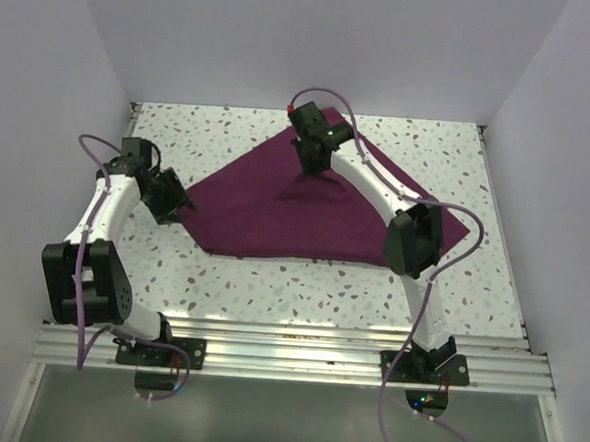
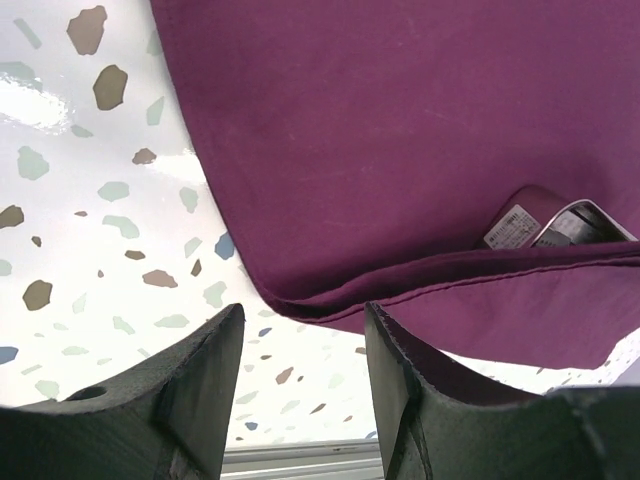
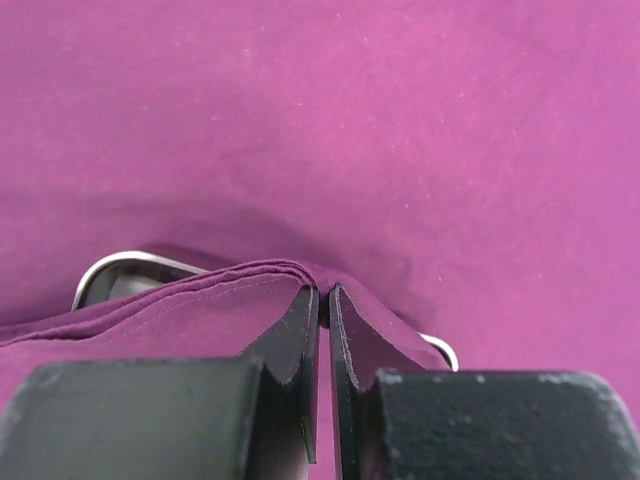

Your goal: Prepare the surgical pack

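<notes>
From above: one cloth (image 1: 266, 209) lies on the desk (image 1: 271, 290) toward the far edge, mid-fold I'd say, with the right gripper (image 1: 313, 167) pinching its raised fold. Left wrist: the left gripper (image 2: 303, 320) gapes empty at the cloth's left corner, one metal rim (image 2: 560, 222) peeking out. Right wrist: fingers (image 3: 290, 340) clamped on the hem; next, draw it across evenly.

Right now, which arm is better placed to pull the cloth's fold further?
Right. The right claw is shut on the edge of the cloth; the left claw is open beside its corner, gripping nothing.

Speckled white table (image 1: 301, 292), maroon surgical pack (image 1: 265, 214) lying folded on its far half
</notes>
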`<state>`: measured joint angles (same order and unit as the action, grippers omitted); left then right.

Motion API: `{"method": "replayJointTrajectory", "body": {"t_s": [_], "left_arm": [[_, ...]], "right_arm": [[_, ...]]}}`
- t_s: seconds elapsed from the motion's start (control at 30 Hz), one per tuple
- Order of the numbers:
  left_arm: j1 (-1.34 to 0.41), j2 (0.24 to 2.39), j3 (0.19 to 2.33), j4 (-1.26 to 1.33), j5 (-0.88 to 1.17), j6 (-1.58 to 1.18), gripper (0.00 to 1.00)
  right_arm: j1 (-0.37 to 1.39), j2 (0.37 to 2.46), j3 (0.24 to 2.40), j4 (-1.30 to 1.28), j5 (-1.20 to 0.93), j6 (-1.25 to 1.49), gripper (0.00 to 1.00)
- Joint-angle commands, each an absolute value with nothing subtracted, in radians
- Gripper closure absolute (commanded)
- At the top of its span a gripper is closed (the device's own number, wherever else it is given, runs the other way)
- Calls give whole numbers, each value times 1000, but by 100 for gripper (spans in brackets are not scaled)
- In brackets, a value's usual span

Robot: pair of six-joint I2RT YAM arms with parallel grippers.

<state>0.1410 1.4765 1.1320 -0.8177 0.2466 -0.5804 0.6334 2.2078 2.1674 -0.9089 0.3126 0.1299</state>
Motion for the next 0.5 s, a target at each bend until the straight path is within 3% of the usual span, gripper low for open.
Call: {"method": "replayJointTrajectory", "body": {"t_s": [0.0,0.47], "left_arm": [[160,1493,1127,-776,247,-555,44],[195,1565,1187,-765,252,-538,44]], "right_arm": [[614,2247,2232,-907,298,112,100],[583,2387,2252,-868,253,106,100]]}}
